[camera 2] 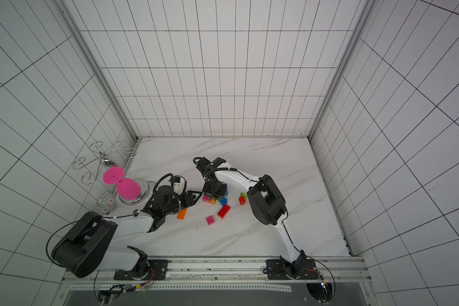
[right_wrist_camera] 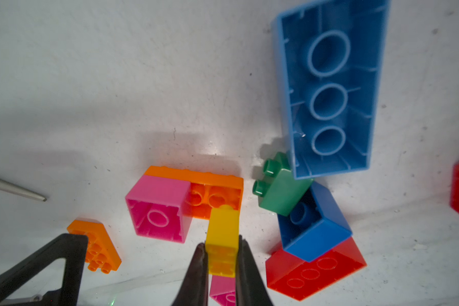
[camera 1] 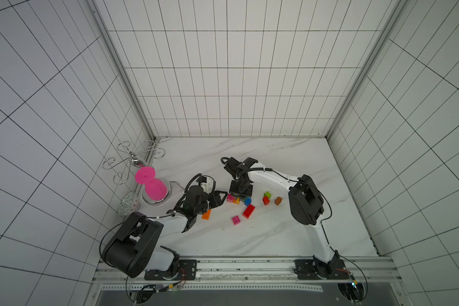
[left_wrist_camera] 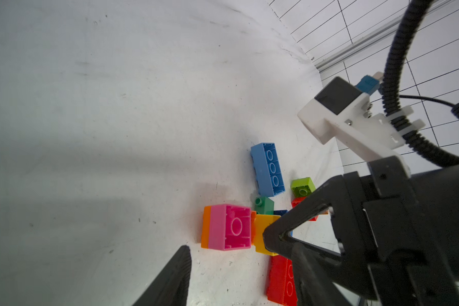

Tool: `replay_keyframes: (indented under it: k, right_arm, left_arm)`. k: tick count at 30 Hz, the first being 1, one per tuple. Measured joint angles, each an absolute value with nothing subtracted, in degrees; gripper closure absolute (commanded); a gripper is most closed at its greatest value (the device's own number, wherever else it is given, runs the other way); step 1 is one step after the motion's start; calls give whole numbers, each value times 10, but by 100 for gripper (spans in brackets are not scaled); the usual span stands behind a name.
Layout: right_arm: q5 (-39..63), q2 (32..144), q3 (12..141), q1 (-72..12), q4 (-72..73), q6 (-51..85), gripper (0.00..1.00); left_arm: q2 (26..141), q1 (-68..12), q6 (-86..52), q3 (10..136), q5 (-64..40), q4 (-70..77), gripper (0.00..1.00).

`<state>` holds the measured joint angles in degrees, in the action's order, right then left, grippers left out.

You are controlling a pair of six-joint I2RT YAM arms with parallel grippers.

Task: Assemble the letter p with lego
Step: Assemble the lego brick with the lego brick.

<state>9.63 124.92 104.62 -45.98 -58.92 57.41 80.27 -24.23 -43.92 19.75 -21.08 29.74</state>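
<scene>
Yellow brick [right_wrist_camera: 221,227], pinched in the right pincer [right_wrist_camera: 221,242], touches the orange-and-pink piece [right_wrist_camera: 159,190] just ahead. The left pincer [left_wrist_camera: 225,242], spread, is still short of that piece; clamp it squarely before 1 firm press.

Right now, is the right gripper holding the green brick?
No, the right gripper pinches a yellow brick; the green brick lies apart from it.

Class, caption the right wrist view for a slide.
Right gripper pinches a yellow brick at the pink-and-orange assembly; long blue brick, green brick and red brick nearby.
</scene>
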Motion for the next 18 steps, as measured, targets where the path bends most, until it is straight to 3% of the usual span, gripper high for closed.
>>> replay_keyframes:
  k: [18]
  right_arm:
    - [109,1267,1050,-450,-590,575,100]
  left_arm:
    - [854,-259,-435,226,-210,281,52]
